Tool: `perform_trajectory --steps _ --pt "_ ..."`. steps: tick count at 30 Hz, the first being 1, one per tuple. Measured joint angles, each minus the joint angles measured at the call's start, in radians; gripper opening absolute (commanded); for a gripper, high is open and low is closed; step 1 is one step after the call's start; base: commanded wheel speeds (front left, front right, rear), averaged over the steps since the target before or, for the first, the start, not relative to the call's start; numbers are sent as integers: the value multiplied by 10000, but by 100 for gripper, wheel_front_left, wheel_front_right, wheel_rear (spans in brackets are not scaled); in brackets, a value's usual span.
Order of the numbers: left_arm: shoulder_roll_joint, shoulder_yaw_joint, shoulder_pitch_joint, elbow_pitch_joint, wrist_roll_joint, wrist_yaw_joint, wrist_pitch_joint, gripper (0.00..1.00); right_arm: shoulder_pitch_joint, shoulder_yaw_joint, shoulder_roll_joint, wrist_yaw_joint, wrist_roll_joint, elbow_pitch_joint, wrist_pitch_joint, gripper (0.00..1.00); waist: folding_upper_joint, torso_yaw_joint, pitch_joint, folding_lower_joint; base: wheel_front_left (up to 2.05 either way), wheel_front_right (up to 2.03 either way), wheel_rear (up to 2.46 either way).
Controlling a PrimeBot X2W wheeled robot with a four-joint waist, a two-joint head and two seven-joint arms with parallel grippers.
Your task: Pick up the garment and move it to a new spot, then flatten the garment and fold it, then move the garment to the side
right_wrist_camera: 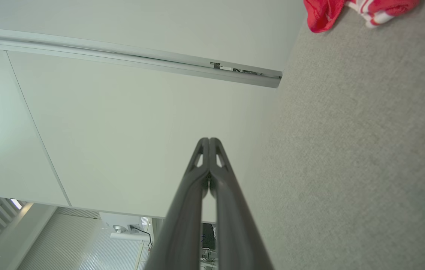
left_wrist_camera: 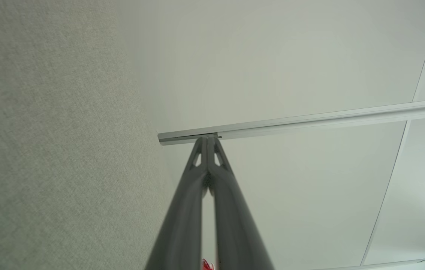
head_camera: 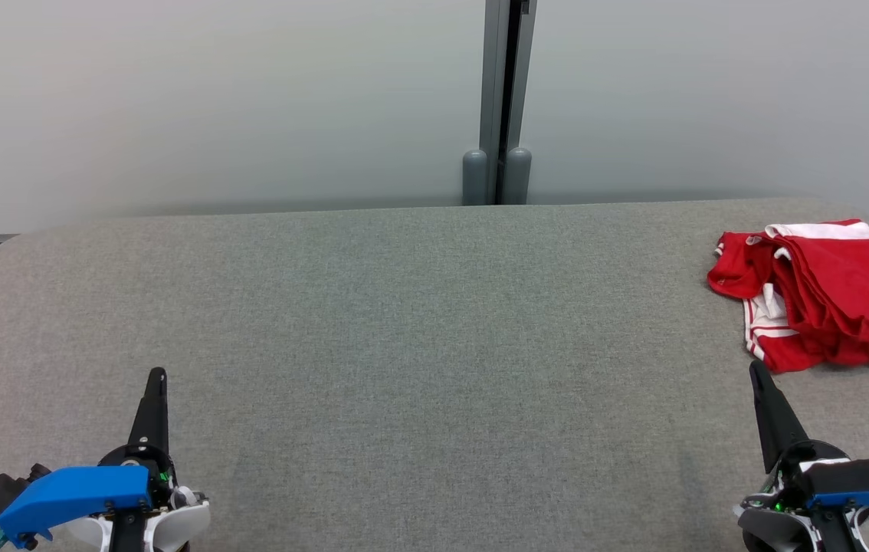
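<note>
Red garment (head_camera: 825, 295) lies on grey table (head_camera: 404, 322).

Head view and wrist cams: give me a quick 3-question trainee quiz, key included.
1. The jaws of the left gripper and right gripper are: A) both wide open; B) both shut, empty; C) one open, one shut.
2. True or false: the bunched red fabric garment with white stripes lies beside the left gripper.
3. Fill in: the garment sits near the far ___ corner of the grey fabric-covered table.
Key: 1 B; 2 false; 3 right.
</note>
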Motion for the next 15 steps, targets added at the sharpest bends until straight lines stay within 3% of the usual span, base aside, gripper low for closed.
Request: perform_trajectory --steps 15 --pt "-10 117 -150 -15 -1074 -8 265 0 -194 -54 -2 -2 1034 92 211 0 0 -18 27 0 0 0 0"
